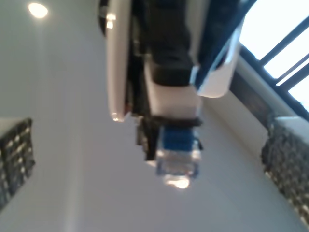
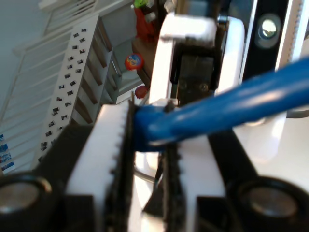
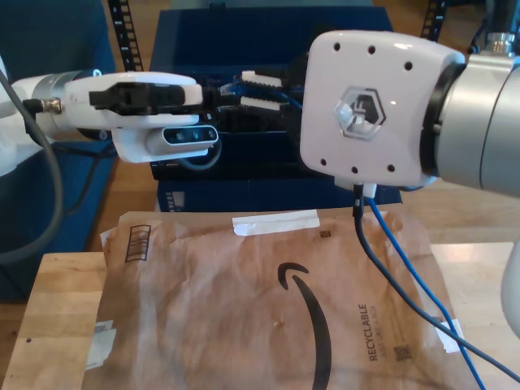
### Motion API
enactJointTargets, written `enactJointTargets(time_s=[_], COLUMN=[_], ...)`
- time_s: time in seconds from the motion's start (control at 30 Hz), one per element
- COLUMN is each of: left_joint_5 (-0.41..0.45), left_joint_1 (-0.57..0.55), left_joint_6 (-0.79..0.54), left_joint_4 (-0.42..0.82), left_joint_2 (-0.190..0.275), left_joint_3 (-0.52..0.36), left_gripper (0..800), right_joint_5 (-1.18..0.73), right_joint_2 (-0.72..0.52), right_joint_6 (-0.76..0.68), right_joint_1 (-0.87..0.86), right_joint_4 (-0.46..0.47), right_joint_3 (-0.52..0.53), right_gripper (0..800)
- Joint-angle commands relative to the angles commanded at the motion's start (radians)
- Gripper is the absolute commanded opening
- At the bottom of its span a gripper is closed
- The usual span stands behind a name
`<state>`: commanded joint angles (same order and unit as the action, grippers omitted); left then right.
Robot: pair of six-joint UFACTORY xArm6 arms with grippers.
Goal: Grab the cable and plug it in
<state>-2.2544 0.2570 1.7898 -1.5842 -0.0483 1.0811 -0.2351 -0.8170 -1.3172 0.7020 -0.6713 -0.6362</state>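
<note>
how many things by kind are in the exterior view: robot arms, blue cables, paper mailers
robot arms: 2, one at the exterior view's left, one at its right
blue cable: 1
paper mailer: 1
total: 4

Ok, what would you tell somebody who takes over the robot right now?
My first claw: open, its pads spread wide on either side of the clear plug, not touching it.
My second claw: shut on the blue Ethernet cable near its plug end.
The rest of the cable trails over the brown paper mailer in the exterior view.
Done: cable grabbed.
Left: plugging it in. The plug is free in the air.
</note>
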Motion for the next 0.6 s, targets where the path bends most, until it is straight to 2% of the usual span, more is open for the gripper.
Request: enactJointTargets(time_s=[0.17, 0.27, 0.33, 0.4, 0.5, 0.6], left_joint_5=[0.078, 0.176, 0.198, 0.212, 0.247, 0.249], left_joint_1=[0.048, 0.075, 0.086, 0.118, 0.141, 0.19], left_joint_6=[0.003, 0.002, -0.002, -0.003, -0.02, -0.095], left_joint_4=[0.115, 0.215, 0.288, 0.382, 0.562, 0.706], left_joint_2=[-0.002, 0.002, 0.002, 0.002, 0.005, 0.005], left_joint_3=[0.071, 0.083, 0.095, 0.14, 0.192, 0.255], left_gripper=[770, 772, 791, 792, 794, 795], right_joint_5=[-0.02, -0.103, -0.153, -0.183, -0.19, -0.189], right_joint_2=[0.012, 0.014, 0.023, 0.025, 0.028, 0.034], right_joint_6=[-0.002, -0.002, -0.003, -0.009, -0.021, -0.023], right_joint_1=[-0.072, -0.209, -0.324, -0.396, -0.414, -0.419], right_joint_4=[0.006, 0.003, 0.0, 0.003, 0.017, 0.017], right_joint_3=[-0.034, -0.048, -0.049, -0.051, -0.048, -0.038], right_gripper=[1, 1, 1, 1, 1, 1])
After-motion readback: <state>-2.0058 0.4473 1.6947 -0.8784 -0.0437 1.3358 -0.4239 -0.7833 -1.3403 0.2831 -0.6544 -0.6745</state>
